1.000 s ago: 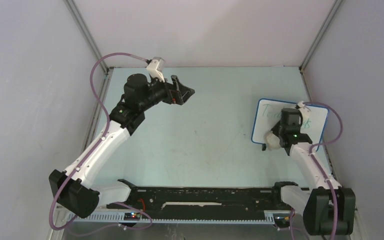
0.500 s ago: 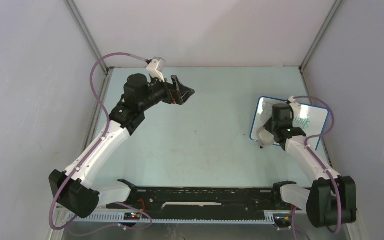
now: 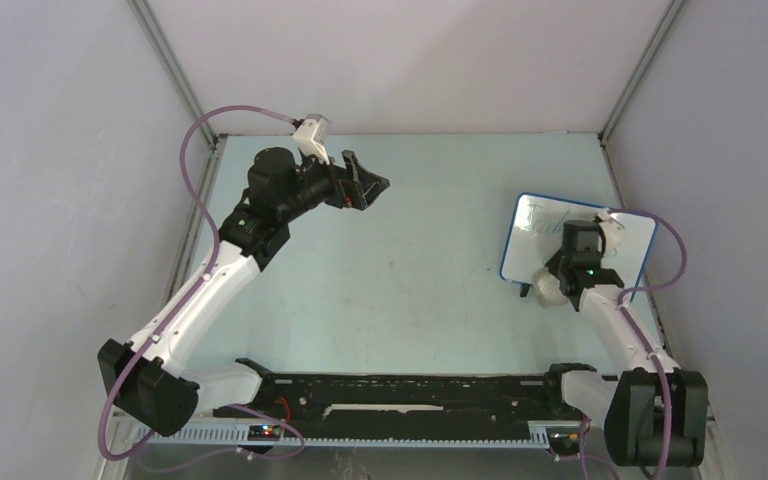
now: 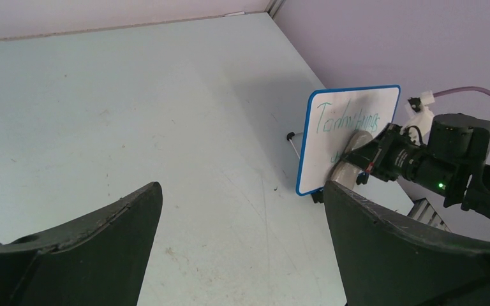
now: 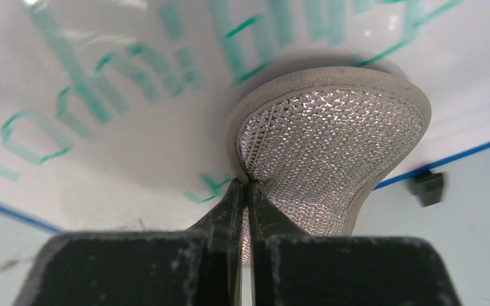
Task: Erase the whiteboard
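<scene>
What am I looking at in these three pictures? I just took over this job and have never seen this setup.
Two robot arms stand on a pale table. One picture looks down from above; the other two come from cameras on each arm's wrist. The right pincer is shut on a grey-beige sponge pad, pressing it against the whiteboard, a small blue-rimmed board standing propped up at the table's right side with green handwriting still on it. The left pincer hangs open over the far left of the table, holding nothing.

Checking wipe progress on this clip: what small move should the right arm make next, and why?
Probably sweep the sponge pad up across the whiteboard. The right gripper, jaws pinched on the pad, presses it low on the board, while the green writing above it is unerased.
</scene>
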{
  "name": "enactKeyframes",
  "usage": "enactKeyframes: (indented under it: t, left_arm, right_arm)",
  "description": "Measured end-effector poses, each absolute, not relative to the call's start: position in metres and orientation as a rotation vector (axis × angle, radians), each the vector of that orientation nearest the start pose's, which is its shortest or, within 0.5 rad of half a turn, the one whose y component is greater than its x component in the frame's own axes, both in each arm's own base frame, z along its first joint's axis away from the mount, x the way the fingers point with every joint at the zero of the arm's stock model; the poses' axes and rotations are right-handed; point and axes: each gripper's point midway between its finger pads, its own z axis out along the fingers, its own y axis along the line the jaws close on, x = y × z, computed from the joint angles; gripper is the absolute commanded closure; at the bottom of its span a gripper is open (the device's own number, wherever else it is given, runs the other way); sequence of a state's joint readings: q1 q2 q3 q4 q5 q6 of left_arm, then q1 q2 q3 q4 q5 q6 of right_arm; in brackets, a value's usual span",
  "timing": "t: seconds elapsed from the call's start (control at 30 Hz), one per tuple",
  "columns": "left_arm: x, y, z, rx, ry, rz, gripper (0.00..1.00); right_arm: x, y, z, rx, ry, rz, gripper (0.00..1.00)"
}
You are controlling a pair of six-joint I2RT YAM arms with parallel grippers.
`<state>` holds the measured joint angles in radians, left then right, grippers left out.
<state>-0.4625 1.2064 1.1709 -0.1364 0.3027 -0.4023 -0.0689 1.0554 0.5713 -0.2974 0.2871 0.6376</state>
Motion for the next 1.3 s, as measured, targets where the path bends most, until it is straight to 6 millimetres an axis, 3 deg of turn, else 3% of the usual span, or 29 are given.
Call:
enactKeyframes:
  t: [0.17,0.27,0.47,0.57,0.73,0.8,1.0,1.2,1.3]
  left_arm:
    - [0.327,-0.239,0.333,0.286,1.798,-0.887,0.02]
    - [0.327,-0.239,0.333,0.286,1.798,-0.886,0.02]
    - [0.327,-0.239,0.333,0.286,1.798,-0.886,0.02]
    - [0.327,-0.239,0.333,0.286,1.798,-0.888,0.02]
    - [0.327,-0.239,0.333,0.285,1.798,-0.889,0.02]
    - [0.327,-0.239,0.333,0.287,1.798,-0.892,0.02]
    - [0.326,-0.24,0.334,0.287,1.8,-0.904,0.02]
    - [0.326,-0.24,0.334,0.287,1.8,-0.903,0.02]
    - [0.326,-0.24,0.334,0.287,1.8,-0.903,0.02]
  right_arm:
    - [0.303,0.015,0.089,0.72,2.198,0.031,1.0]
    - [0.312,0.038,0.092,0.671,2.214,0.084,1.0]
    - [0.316,0.029,0.089,0.741,2.215,0.11,1.0]
    - [0.313,0.004,0.095,0.806,2.173,0.081,1.0]
    - [0.289,-0.056,0.099,0.97,2.062,-0.024,1.0]
    - [0.283,-0.062,0.094,0.984,2.071,-0.047,1.0]
    - [0.283,-0.05,0.084,0.931,2.129,-0.038,1.0]
    - [0.307,0.014,0.089,0.709,2.225,0.031,1.0]
    - [0.315,0.029,0.091,0.678,2.236,0.057,1.0]
